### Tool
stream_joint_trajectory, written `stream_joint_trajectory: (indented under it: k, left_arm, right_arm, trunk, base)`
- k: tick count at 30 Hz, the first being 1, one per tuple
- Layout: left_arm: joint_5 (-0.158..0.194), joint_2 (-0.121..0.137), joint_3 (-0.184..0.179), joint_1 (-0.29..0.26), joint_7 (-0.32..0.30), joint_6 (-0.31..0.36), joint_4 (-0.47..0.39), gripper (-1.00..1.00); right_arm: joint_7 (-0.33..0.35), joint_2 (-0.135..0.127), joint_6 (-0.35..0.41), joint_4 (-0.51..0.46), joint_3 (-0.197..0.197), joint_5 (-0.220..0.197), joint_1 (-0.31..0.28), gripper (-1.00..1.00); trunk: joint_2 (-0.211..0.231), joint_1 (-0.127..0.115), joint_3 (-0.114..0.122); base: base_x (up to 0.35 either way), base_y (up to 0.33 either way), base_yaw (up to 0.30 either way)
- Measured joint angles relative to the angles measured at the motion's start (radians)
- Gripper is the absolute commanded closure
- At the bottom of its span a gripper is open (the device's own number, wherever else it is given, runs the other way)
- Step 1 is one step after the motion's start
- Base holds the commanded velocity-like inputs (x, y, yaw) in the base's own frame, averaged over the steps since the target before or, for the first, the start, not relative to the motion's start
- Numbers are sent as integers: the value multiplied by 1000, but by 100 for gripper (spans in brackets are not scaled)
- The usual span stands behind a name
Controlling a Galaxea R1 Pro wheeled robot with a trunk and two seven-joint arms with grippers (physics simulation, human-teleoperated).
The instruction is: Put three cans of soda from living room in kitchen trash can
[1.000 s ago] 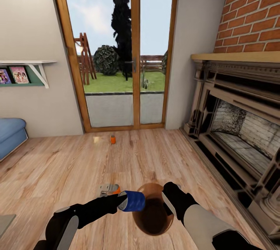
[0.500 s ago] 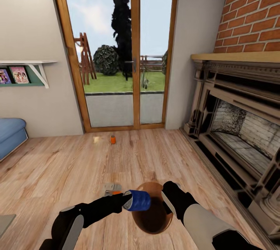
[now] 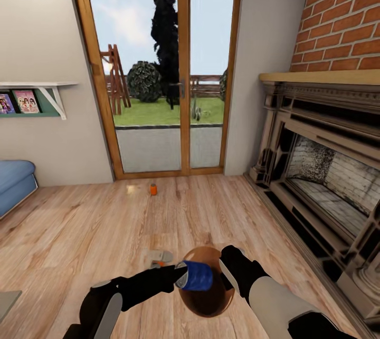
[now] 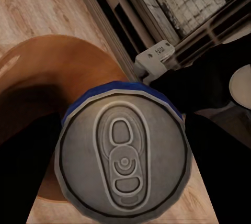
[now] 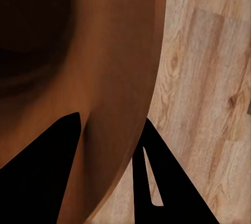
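Living rm: wood floor [image 3: 79, 233], glass doors [image 3: 158, 69] ahead, brick chimney [image 3: 348, 17] over fireplace [image 3: 322, 170] at right, blue seat [image 3: 13, 180] at far left. Bin [image 3: 214, 297] held above floor, orange-brown inside; right gripper [image 5: 107, 169] has its rim wall betw. the two fingers, clamped on it. Left gripper [image 3: 179, 276] closed on blue can [image 3: 198, 275], can on its side over bin mouth, grey top [image 4: 123, 158] facing wrist cam. Orange can [image 3: 153, 189] upright nr doors, well apart. Another orange can [image 3: 158, 261] on floor just beside bin, partly hidden by left arm.
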Motion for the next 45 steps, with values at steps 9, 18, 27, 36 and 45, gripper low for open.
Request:
stream_joint_trajectory:
  k: [9,18,27,36,45]
  left_arm:
    - [0,-4,-4,0,-4,-7,20,100]
    - [1,-9,-4,0,-4,-13,22,-100]
    - [1,-11,-4,0,-3,-16,22,-100]
    - [2,-11,-4,0,-3,-15,22,-100]
    - [1,-7,-4,0,1,-15,23,-100]
  right_arm:
    - [0,0,0,1,0,1,0,100]
    - [0,0,0,1,0,1,0,100]
    - [0,0,0,2,0,0,0,100]
    - [0,0,0,6,1,-3,0,100]
    - [1,0,-1,8,1,1,0,100]
  trunk:
    - [0,0,0]
    - [0,0,0]
    - [0,0,0]
    - [0,0,0]
    - [0,0,0]
  base:
    - [0,0,0]
    - [0,0,0]
    - [0,0,0]
    - [0,0,0]
    - [0,0,0]
